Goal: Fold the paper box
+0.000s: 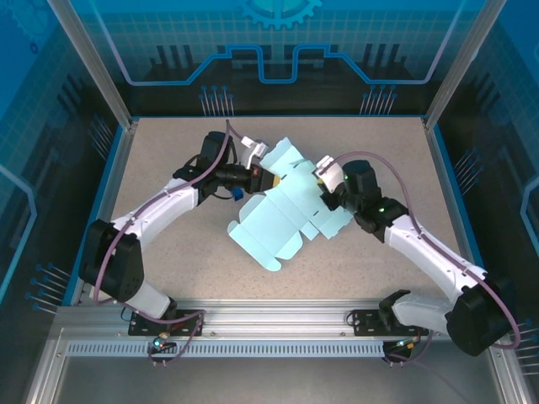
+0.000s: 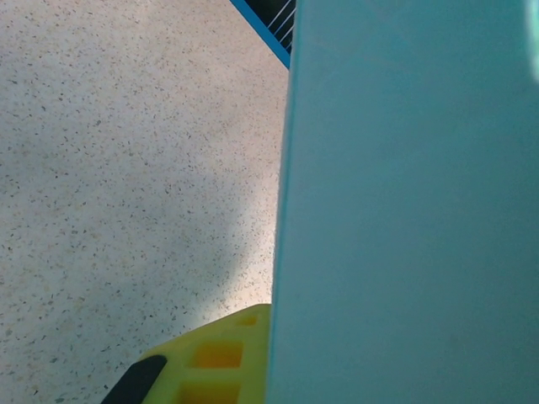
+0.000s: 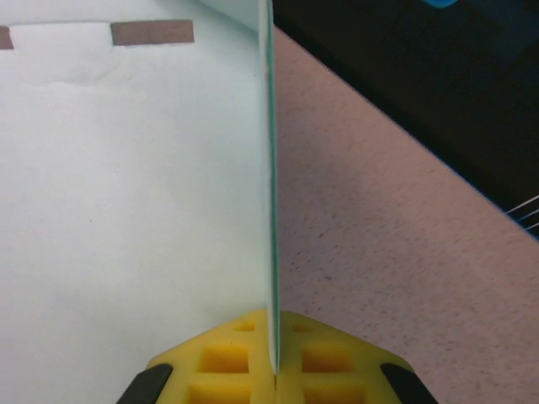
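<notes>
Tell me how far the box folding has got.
Done: little; the paper box is still an open die-cut sheet held above the table, no walls closed. In hand: the left tool and right tool each pinch an edge near the sheet's far end; the right wrist view shows card clamped on edge between the pads. To do: folding up the panels and tucking the flaps.

In the left wrist view, half the left gripper (image 2: pixel 271 362) is hidden by the paper box (image 2: pixel 404 210), itself cut off at three edges. A tiny blue item (image 1: pixel 238 193) cannot be identified.
</notes>
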Robot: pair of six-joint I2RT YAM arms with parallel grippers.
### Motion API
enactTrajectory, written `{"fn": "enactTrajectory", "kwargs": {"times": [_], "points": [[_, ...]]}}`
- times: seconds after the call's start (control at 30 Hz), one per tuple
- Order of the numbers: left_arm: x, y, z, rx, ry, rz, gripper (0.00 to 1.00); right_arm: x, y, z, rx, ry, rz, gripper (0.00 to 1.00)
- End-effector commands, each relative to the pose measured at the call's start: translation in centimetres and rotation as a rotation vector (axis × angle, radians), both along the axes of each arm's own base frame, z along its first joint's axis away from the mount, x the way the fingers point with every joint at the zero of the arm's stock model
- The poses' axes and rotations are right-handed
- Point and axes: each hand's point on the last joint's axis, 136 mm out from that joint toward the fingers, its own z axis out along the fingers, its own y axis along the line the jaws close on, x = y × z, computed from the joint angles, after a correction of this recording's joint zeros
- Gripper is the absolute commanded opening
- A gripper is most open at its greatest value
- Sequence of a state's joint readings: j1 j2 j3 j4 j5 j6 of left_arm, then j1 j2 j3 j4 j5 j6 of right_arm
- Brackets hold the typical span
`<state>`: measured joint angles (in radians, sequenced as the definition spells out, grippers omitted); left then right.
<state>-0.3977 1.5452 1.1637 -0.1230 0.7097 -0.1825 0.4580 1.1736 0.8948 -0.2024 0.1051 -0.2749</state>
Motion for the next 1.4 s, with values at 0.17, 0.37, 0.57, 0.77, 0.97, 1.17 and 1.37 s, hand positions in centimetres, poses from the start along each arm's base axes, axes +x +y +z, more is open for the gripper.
{"fn": "enactTrajectory", "kwargs": {"times": [0.17, 0.37, 0.57, 0.77, 0.97, 1.17, 1.37], "points": [[1.5, 0.7, -2.6, 0.048, -0.004, 0.068, 0.35, -3.5, -0.5, -3.7, 0.114, 0.426, 0.024, 0.0], [4.6, 4.5, -4.5, 0.217, -0.019, 0.319, 0.5, -3.3, -2.4, -7.5, 0.122, 0.644, -0.085, 0.0], [3.1, 6.7, -4.4, 0.305, -0.085, 0.455, 0.55, -2.1, -4.5, -9.2, 0.013, 0.7, -0.198, 0.0], [-3.1, -0.4, -6.8, 0.165, -0.023, 0.234, 0.55, -1.1, -5.0, -9.5, -0.031, 0.705, -0.229, 0.0], [-4.4, -6.3, -11.0, 0.155, 0.01, 0.131, 0.39, -0.4, -5.0, -9.8, -0.047, 0.713, -0.23, 0.0], [-2.7, -8.7, -13.9, 0.173, 0.024, 0.125, 0.27, -0.1, -5.0, -10.0, -0.062, 0.72, -0.232, 0.0], [-2.0, -8.9, -17.1, 0.218, 0.055, 0.141, 0.23, 0.0, -4.7, -10.0, -0.05, 0.719, -0.224, 0.0]]}}
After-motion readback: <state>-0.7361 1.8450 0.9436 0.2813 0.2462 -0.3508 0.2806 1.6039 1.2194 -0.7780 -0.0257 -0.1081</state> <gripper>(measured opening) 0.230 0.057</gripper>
